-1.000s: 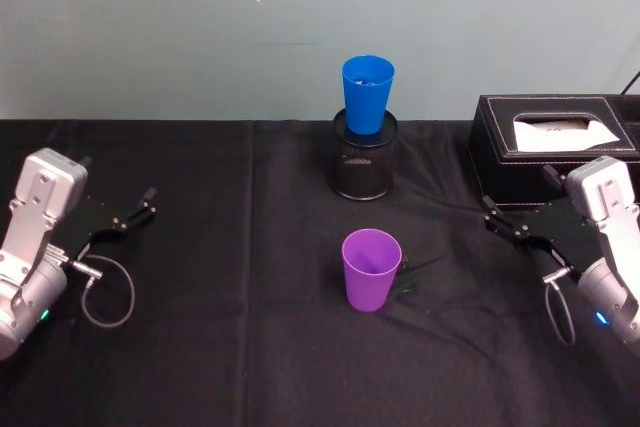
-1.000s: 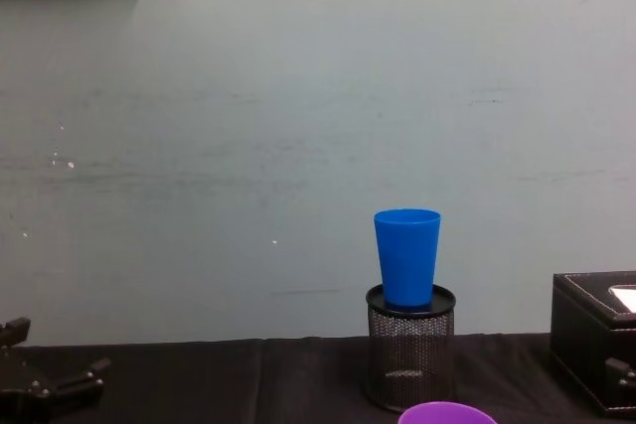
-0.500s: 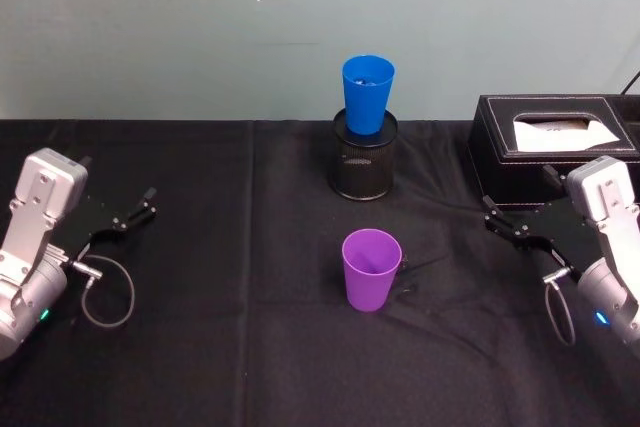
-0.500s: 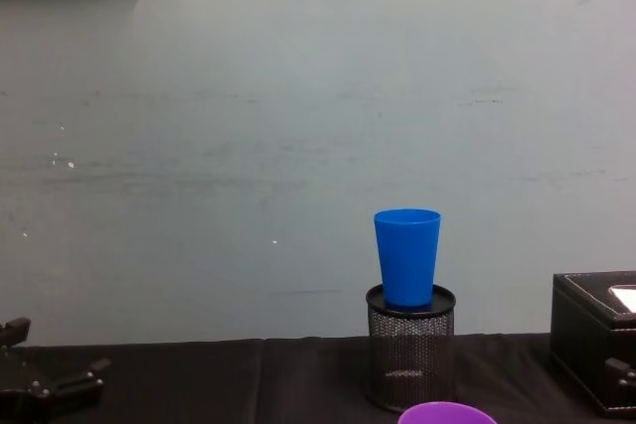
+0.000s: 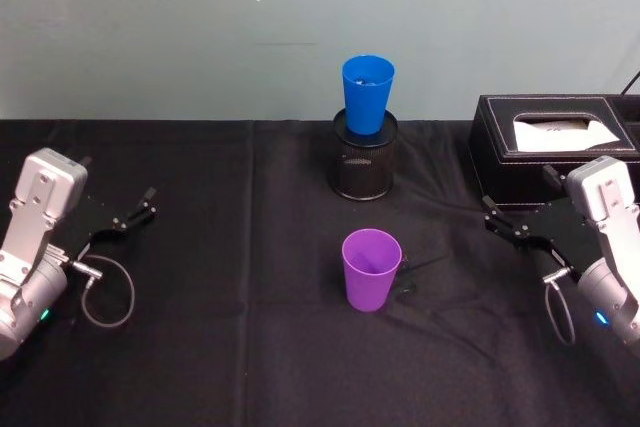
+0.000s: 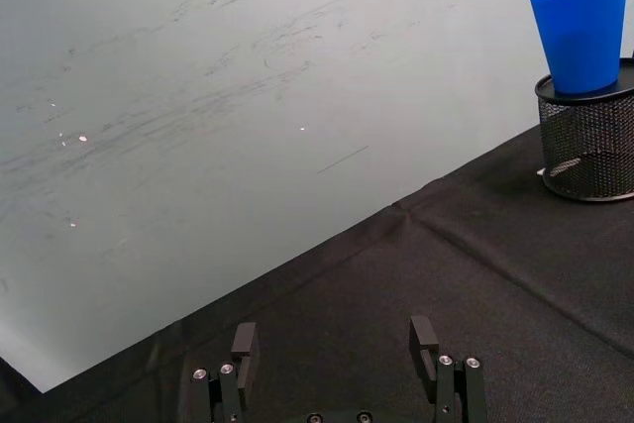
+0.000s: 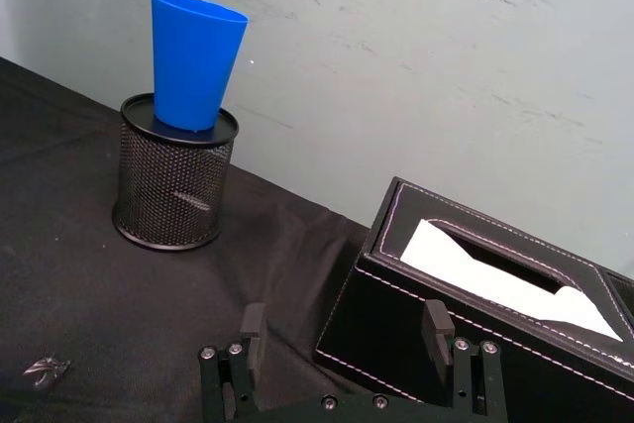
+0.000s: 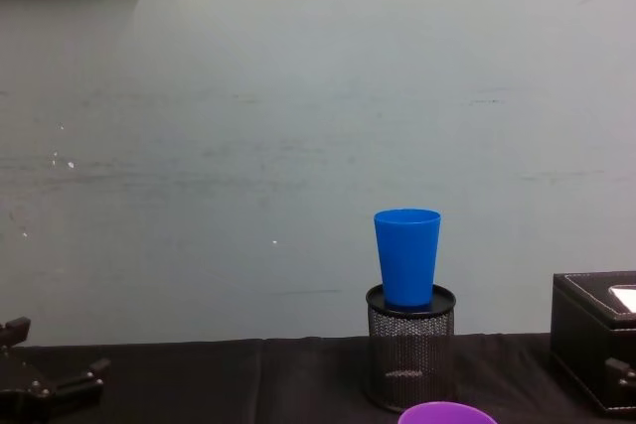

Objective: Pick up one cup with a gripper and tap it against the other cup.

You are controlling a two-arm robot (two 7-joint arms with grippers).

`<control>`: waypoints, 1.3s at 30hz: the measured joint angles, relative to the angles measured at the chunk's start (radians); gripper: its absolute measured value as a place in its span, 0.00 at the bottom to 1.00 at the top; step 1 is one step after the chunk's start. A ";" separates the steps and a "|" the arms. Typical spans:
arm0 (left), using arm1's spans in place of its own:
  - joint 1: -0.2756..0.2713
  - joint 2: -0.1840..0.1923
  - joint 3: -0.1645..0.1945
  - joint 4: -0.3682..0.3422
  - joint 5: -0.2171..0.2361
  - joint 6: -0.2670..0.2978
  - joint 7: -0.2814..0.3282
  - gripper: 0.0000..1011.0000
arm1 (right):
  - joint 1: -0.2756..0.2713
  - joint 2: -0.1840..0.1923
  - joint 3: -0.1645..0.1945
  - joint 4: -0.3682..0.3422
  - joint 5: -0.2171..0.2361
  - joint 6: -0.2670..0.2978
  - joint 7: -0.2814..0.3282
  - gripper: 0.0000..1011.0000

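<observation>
Nothing has shifted since a second ago: both arms and both cups sit as they did. The left pincer (image 5: 146,203) rests low at the left edge of the black surface (image 5: 250,347), its fingers spread wide with nothing between them, as the left wrist view shows. The right pincer (image 5: 490,215) sits at the opposite edge, likewise wide open and empty, just in front of the black tissue box (image 5: 545,147).

The purple cup (image 5: 371,269) stands upright on the surface between the two pincers, well apart from each, somewhat nearer the right pincer and to its left. The blue cup (image 5: 367,93) stands upright with its base resting on top of the upturned black mesh pen holder (image 5: 364,167), farther out than either pincer and straight beyond the purple cup, not touching it.
</observation>
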 joint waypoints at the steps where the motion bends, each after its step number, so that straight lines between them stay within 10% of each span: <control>1: 0.000 0.000 0.000 0.000 0.000 0.000 0.000 0.99 | -0.001 0.001 0.003 -0.003 0.000 0.000 0.001 0.99; 22: 0.000 0.000 0.000 0.000 0.000 0.000 0.000 0.99 | -0.272 0.079 0.057 -0.227 0.152 -0.130 0.224 0.99; 39: 0.000 0.000 0.000 0.000 0.000 0.000 0.000 0.99 | -0.192 -0.009 -0.003 -0.131 0.151 -0.125 0.376 0.99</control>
